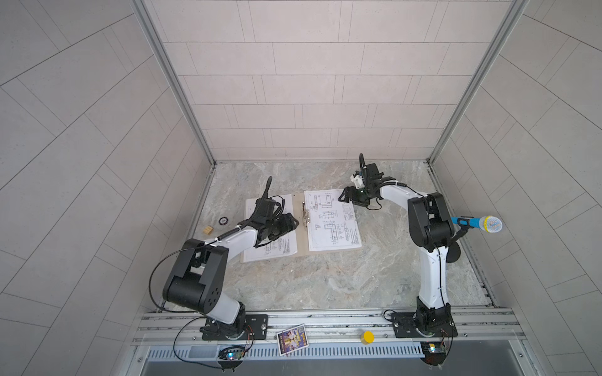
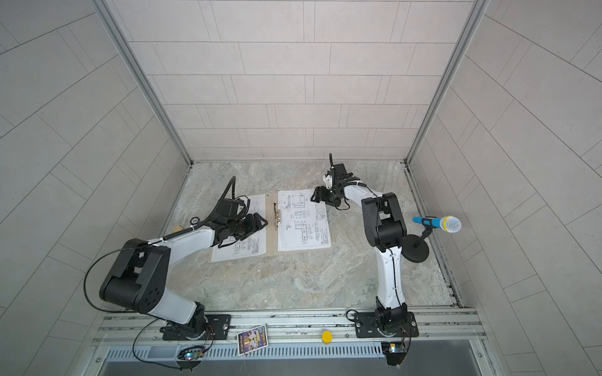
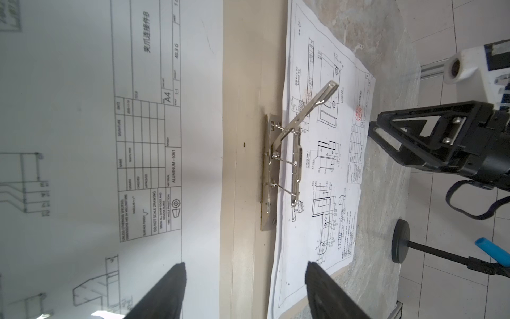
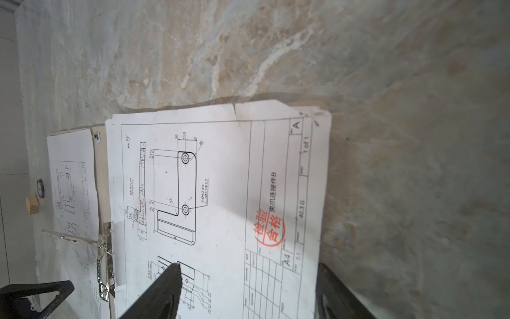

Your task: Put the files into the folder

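The tan folder (image 1: 302,254) (image 2: 272,249) lies open on the marble table. One of the files (image 1: 280,249) (image 2: 237,254) (image 3: 82,110) covers its left half. More files (image 1: 332,224) (image 2: 303,228) (image 4: 220,179) lie stacked on the right half, the top one with a red stamp (image 4: 271,230) (image 3: 358,116). The silver clip (image 1: 305,213) (image 3: 278,171) (image 4: 106,265) sits by the spine with its lever raised. My left gripper (image 1: 291,224) (image 2: 260,223) (image 3: 245,269) hovers open over the left sheet. My right gripper (image 1: 342,197) (image 2: 314,195) (image 4: 248,266) is open, straddling the right stack's outer far edge.
A blue microphone (image 1: 482,223) on a black stand (image 1: 452,252) is at the right wall. A wooden block (image 1: 207,230) and a black ring (image 1: 223,221) lie at the left. A colourful card (image 1: 292,338) and yellow cylinder (image 1: 368,337) rest on the front rail.
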`<action>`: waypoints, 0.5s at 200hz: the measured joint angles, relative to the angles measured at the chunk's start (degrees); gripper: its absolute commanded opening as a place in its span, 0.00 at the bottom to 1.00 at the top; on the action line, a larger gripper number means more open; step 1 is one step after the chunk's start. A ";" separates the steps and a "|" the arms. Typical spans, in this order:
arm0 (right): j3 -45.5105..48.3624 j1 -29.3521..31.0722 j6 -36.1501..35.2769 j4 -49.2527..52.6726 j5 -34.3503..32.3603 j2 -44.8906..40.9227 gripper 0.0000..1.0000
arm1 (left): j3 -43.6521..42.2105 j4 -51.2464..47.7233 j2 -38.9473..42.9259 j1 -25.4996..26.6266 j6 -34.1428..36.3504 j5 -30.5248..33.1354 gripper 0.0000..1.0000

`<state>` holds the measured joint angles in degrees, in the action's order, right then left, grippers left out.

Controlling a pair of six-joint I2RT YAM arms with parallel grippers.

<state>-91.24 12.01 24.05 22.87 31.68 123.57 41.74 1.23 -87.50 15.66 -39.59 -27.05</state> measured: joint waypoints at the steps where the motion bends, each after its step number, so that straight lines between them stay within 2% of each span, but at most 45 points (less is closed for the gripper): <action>1: -0.02 0.00 0.00 0.00 0.00 0.00 0.75 | 0.02 0.00 0.00 0.00 0.00 0.00 0.74; 100: -0.72 0.37 -0.57 1.05 0.02 0.42 0.75 | -0.31 0.72 0.00 0.00 -0.02 -0.37 0.74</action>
<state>-91.96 12.38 23.49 23.92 31.70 123.98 41.43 1.96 -87.50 15.66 -39.62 -27.42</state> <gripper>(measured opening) 0.753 0.744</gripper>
